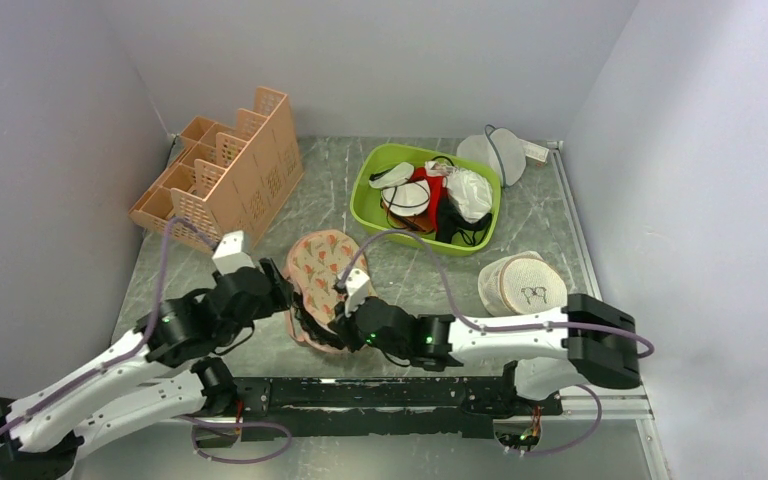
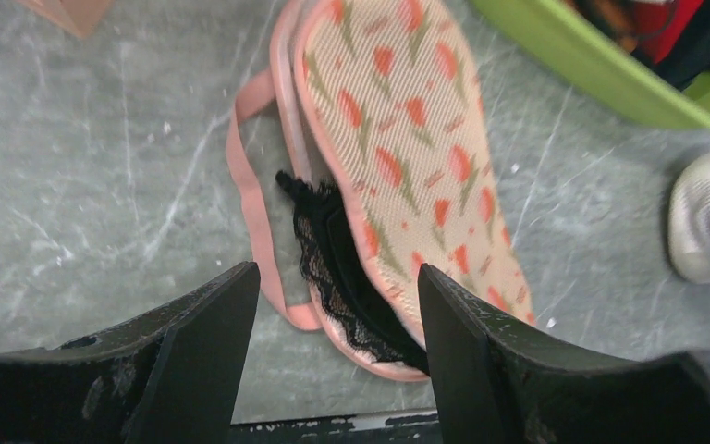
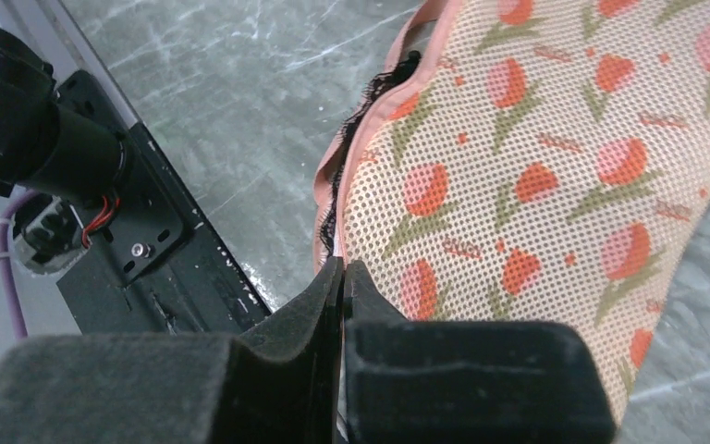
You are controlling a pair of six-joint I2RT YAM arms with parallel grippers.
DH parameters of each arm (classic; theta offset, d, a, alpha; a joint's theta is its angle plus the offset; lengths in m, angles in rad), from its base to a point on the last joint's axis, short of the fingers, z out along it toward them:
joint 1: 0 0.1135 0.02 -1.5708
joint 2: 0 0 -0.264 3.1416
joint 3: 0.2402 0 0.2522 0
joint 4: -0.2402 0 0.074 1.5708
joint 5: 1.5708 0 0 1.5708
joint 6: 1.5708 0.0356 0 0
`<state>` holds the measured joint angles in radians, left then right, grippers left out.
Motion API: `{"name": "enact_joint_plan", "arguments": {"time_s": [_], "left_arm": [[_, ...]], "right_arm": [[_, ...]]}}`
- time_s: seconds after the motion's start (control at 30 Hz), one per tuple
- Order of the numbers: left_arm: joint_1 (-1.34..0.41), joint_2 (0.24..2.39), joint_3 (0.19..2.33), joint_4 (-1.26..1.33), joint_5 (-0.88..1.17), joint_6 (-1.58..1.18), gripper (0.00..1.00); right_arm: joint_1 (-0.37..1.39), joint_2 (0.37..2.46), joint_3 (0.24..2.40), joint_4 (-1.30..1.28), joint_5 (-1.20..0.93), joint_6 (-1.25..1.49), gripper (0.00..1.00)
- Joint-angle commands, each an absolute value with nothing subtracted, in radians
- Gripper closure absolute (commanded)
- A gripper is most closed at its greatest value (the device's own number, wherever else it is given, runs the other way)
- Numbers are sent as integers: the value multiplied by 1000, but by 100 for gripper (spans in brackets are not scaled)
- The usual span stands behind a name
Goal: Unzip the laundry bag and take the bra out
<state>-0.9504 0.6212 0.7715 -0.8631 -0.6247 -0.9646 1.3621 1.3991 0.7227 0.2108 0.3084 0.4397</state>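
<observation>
Here the laundry bag (image 2: pixel 407 139) holds the bra (image 2: pixel 333 268); left fingers (image 2: pixel 203 342) apart, right fingers (image 3: pixel 305 319) pinching the bag.

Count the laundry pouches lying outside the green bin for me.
3. The printed laundry bag lies between the arms; a round beige mesh disc sits right of it; a white mesh pouch sits behind the green bin. Others may be buried inside the bin.

Most of the bra (image 2: pixel 333 268) is hidden inside the laundry bag (image 2: pixel 407 139); only a lacy black edge shows at the open seam. The right gripper (image 3: pixel 343 277) pinches the bag's rim, its fingertips covering any zip pull. The left wrist view's edge cuts off the green bin (image 2: pixel 601 74).
</observation>
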Motion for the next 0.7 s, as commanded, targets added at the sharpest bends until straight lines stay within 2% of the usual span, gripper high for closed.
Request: {"name": "enact_joint_plan", "arguments": {"time_s": [0.0, 0.37, 0.67], "left_arm": [[-945, 687, 701, -770, -499, -1053, 25], [-945, 773, 615, -599, -414, -1063, 26], [-943, 848, 589, -564, -409, -1049, 26]], "right_arm": [[1353, 1297, 645, 274, 409, 517, 100], [1350, 1025, 454, -1, 773, 882, 100], [1350, 762, 355, -497, 974, 1321, 100]]}}
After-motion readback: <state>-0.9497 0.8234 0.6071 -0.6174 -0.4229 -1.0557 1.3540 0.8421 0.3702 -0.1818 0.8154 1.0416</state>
